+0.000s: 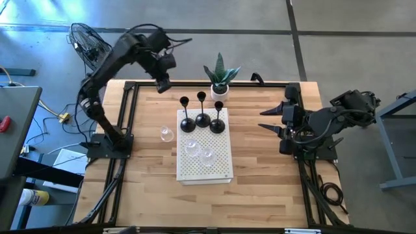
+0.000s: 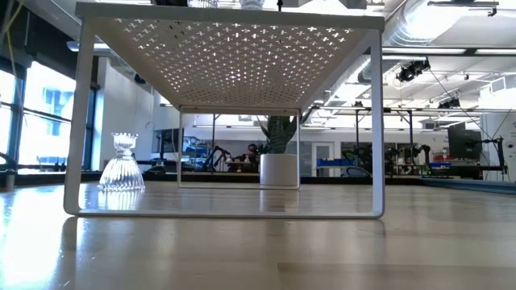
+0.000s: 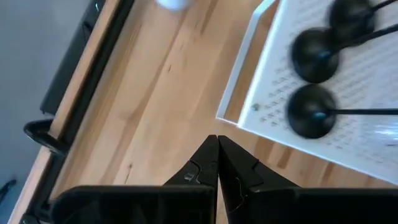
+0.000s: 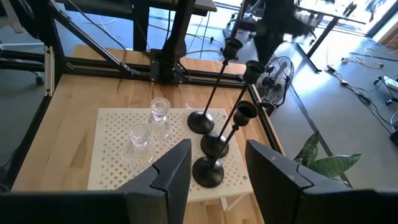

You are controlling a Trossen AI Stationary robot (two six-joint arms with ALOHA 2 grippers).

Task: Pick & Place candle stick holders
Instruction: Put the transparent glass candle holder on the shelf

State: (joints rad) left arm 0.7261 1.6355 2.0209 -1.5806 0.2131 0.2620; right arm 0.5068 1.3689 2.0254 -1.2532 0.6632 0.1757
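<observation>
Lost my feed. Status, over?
Left gripper shut, empty, near table's far edge. Right gripper open, parked. Three black holders, two glass on white rack; one glass beside it.

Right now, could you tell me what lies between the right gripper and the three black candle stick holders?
In the high view, only bare tabletop and the white rack's edge separate the open right gripper from the black candle stick holders; nothing stands there.

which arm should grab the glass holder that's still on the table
Left. The glass holder stands left of the shelf, on the left gripper's side; the right gripper would have to cross the shelf.
</observation>
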